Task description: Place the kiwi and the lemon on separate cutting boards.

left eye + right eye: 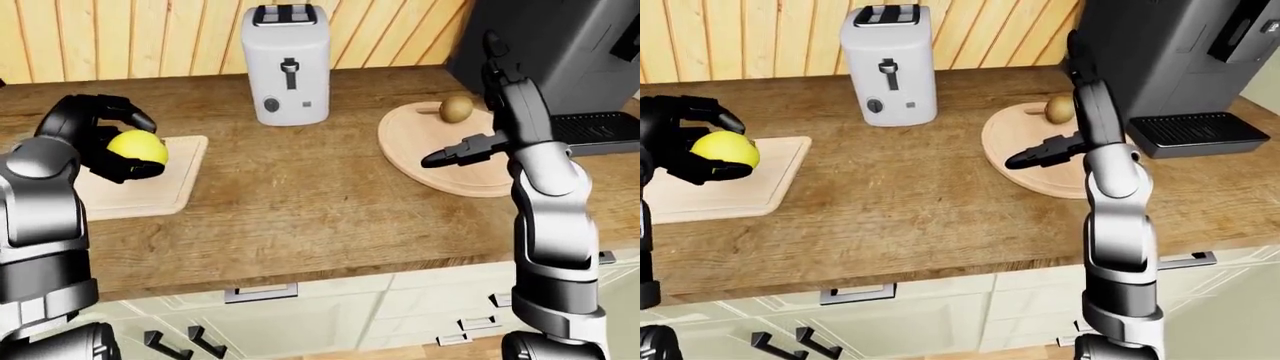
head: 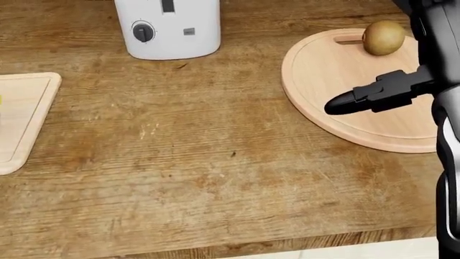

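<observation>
My left hand [image 1: 146,147] is shut on the yellow lemon [image 1: 135,144] and holds it over the left part of the rectangular cutting board [image 1: 165,187]; whether the lemon touches the board I cannot tell. The brown kiwi [image 1: 456,109] lies on the round cutting board [image 1: 420,142] near its top edge, also in the head view [image 2: 383,38]. My right hand [image 1: 478,120] is open and empty over the round board, just below and right of the kiwi, its thumb [image 2: 345,102] pointing left.
A white toaster [image 1: 287,64] stands between the boards at the top of the wooden counter [image 1: 300,202]. A dark coffee machine [image 1: 570,45] with a drip tray [image 1: 595,129] stands at the right. Drawers [image 1: 260,294] lie below the counter edge.
</observation>
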